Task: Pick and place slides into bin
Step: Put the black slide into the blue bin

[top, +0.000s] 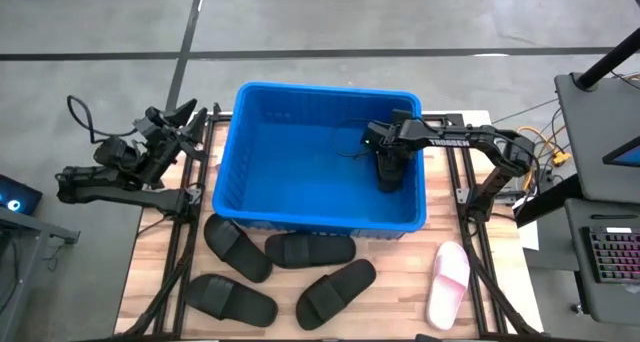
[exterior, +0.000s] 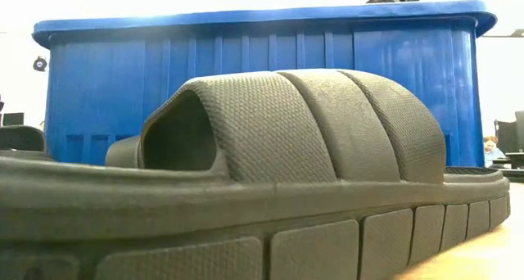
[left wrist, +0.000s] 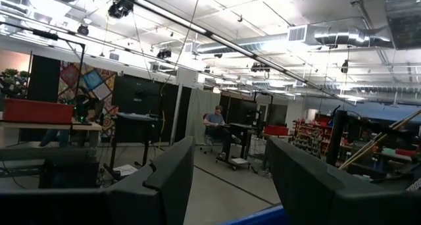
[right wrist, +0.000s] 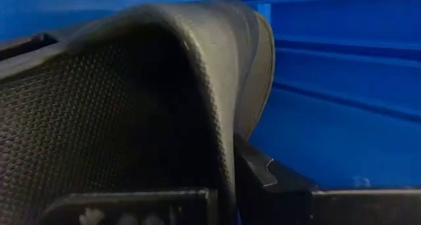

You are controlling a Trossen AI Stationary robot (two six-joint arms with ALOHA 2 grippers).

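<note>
High view shows the right gripper [top: 388, 174] reaching down inside the blue bin [top: 232, 157], near its right wall, with its fingers pressed together on a black slide [top: 390, 170] that it carries over the bin floor; the right wrist view fills with that slide's textured strap against the blue wall, so it is pinched but, as far as I can tell, not yet let go. No other slide can be seen lying in the bin. On the table in front of the bin four black slides [top: 309, 249] wait, two just beside the front wall and two nearer the table's edge, and a pink slide [top: 448, 281] lies to the right, apart from them. The left gripper [top: 180, 119] rests off the bin's left side, its fingers partly spread and holding nothing. By my judgement the job is at an early stage: one slide about to be dropped, five left to fetch.
</note>
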